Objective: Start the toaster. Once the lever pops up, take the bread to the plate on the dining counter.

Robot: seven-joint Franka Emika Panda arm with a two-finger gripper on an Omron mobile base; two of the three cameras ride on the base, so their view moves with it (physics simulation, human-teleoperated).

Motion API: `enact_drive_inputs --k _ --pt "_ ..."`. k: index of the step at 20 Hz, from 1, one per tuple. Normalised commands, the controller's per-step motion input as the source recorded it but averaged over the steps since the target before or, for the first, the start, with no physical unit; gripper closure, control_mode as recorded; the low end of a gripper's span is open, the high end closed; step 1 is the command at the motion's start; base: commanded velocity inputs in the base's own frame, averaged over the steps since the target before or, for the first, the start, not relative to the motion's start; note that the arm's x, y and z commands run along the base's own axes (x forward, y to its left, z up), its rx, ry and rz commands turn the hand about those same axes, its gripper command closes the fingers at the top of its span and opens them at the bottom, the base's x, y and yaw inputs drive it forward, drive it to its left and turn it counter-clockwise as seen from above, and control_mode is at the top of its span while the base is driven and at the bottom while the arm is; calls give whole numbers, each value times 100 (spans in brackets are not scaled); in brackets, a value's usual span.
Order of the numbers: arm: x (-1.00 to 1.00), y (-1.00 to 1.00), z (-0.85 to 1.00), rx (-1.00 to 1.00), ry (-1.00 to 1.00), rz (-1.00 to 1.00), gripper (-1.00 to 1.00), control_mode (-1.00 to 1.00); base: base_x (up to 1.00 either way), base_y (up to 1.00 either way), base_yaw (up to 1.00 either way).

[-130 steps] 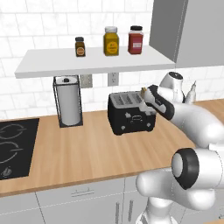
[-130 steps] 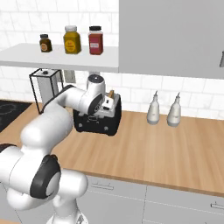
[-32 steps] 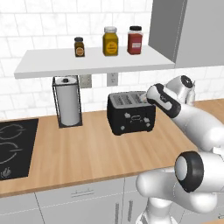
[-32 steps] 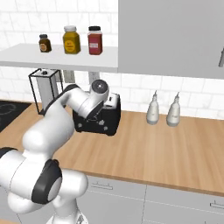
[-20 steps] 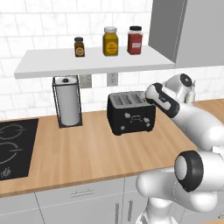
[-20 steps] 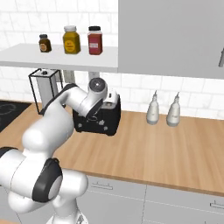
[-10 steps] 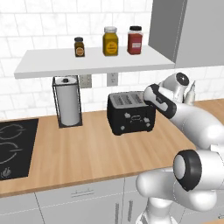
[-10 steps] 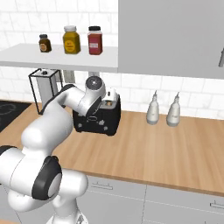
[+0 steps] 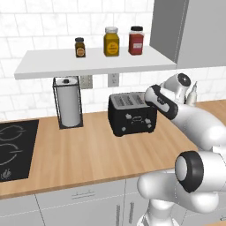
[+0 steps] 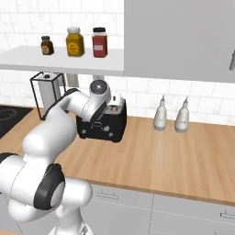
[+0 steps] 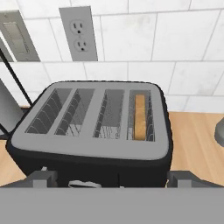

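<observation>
Left base view: the toaster (image 9: 132, 114) stood on the wood table, to the right of the paper-towel holder (image 9: 68, 102) and below the shelf (image 9: 95, 62) with three jars; the arm's wrist crowded the toaster's right end, so the gripper itself was masked.
Left base view, extra: it gave the toaster's front with its pale knobs and oval mark, and the hob (image 9: 15, 148) far to the toaster's left.
Right base view: the wrist hid much of the toaster (image 10: 108, 126); two pale bottles (image 10: 172, 117) stood well to its right against the tiles.
Hand view: the toaster's top (image 11: 94, 120) showed four slots, with the bread (image 11: 139, 116) sunk in the rightmost one; the gripper (image 11: 111, 179) hung just above the toaster's front edge, jaws spread wide and holding nothing.
Hand view, extra: no other view showed which slot held the bread.
Risk: the lever was small, so a stray push could land on the toaster's body and shove it along the table instead.
Risk two: reaching for the bread while it sat this deep would likely jam a finger against the slot wires.
</observation>
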Motion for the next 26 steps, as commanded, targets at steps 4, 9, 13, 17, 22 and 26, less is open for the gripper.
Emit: enact_drive_inputs --k 4,9,13,17,22,26 --pt "0 0 0 0 0 0 -100 -100 0 0 0" --pt "0 0 0 0 0 0 -100 -100 0 0 0" --pt "0 0 0 0 0 0 -100 -100 0 0 0" --pt "0 0 0 0 0 0 -100 -100 0 0 0" --pt "0 0 0 0 0 0 -100 -100 0 0 0" --pt "0 0 0 0 0 0 -100 -100 0 0 0"
